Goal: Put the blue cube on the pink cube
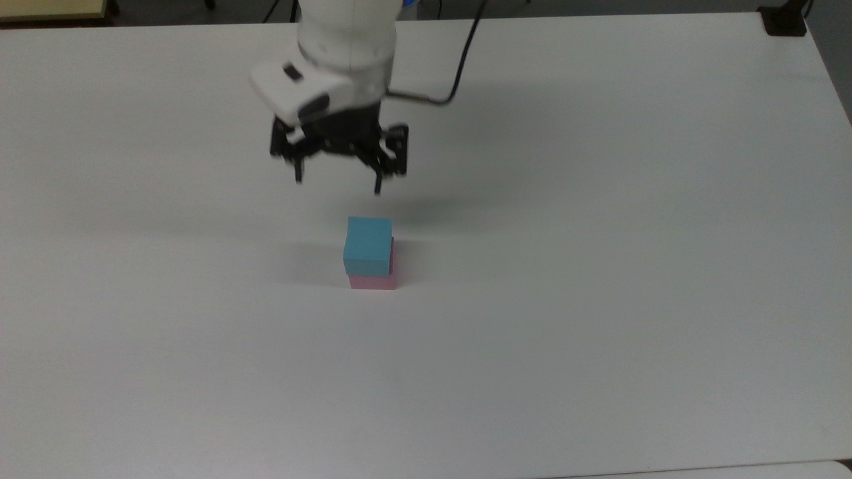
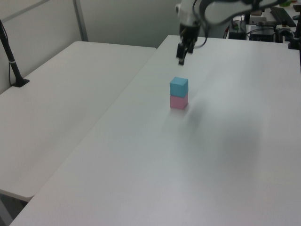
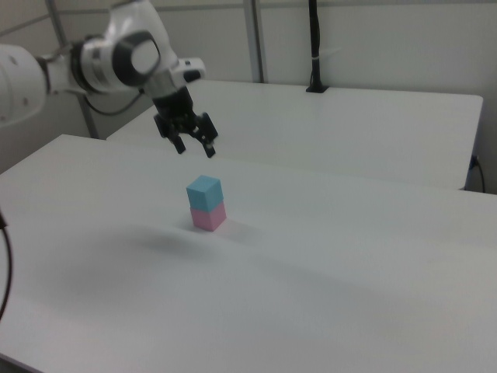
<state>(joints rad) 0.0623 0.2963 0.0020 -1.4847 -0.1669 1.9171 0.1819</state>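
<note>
Your arm is hanging in the air, wrist pointing down, gripper (image 1: 338, 185) holding nothing, fingers (image 3: 211, 153) spread, seemingly at full width.
</note>
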